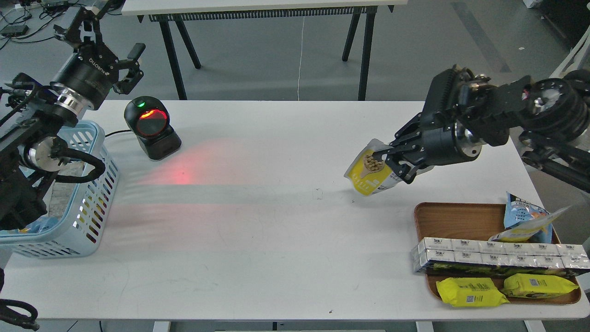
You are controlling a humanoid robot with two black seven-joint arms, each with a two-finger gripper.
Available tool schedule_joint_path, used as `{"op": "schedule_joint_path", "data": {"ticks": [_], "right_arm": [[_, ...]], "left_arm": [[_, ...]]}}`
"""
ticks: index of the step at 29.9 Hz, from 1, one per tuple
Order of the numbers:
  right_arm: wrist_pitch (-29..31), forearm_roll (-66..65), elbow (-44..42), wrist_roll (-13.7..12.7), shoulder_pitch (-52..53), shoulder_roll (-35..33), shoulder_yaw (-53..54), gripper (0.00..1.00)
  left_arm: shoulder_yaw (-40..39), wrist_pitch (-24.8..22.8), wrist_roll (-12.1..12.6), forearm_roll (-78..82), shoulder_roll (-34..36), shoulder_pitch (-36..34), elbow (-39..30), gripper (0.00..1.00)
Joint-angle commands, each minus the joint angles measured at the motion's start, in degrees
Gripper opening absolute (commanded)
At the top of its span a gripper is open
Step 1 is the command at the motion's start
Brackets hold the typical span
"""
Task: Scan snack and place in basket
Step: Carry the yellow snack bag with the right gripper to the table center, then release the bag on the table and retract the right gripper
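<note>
The snack (367, 175), a yellow and white pouch with a round picture of beans, hangs tilted above the table right of centre. My right gripper (385, 163) is shut on its upper right edge and holds it clear of the table. The light blue slotted basket (87, 193) stands at the table's left edge, with a few items inside. My left gripper (110, 41) is open and empty, raised above the table's back left corner, behind the basket.
A black barcode scanner (152, 127) with a red window and green light stands at back left, throwing red light on the table. A brown wooden tray (454, 221) at front right holds a blue-and-white bag (523, 216), silver boxes (498, 256) and yellow flat packs (470, 292).
</note>
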Motion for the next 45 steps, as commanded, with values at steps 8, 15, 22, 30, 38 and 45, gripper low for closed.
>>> {"op": "schedule_joint_path", "data": {"ticks": [8,15,22,30,38,45], "right_arm": [[0.01,0.0,-8.87,0.0,3.71,16.32,-3.24,0.0],[0.01,0.0,-12.22,0.0,3.54,24.15,-5.09,0.0],[0.01,0.0,-12.57,0.0,3.19,27.23,-6.41,0.0],[0.01,0.0,-13.1,0.0,2.49,27.58,-6.41,0.11],[0.01,0.0,-13.27,0.0,1.52,28.73,-5.71,0.97],[0.01,2.2,-16.34,0.0,1.96,28.99,0.78,0.98]], "left_arm": [[-0.06,0.0,0.0,-0.06,0.11,-0.21,0.84,1.0],[-0.06,0.0,0.0,-0.06,0.2,-0.21,0.84,1.0],[-0.06,0.0,0.0,-0.06,0.28,-0.12,0.84,1.0],[-0.15,0.0,0.0,-0.06,-0.07,-0.12,2.07,1.0],[-0.67,0.0,0.0,-0.24,-0.07,-0.3,2.42,1.0],[-0.76,0.0,0.0,-0.68,0.46,-0.74,2.6,1.0]]}}
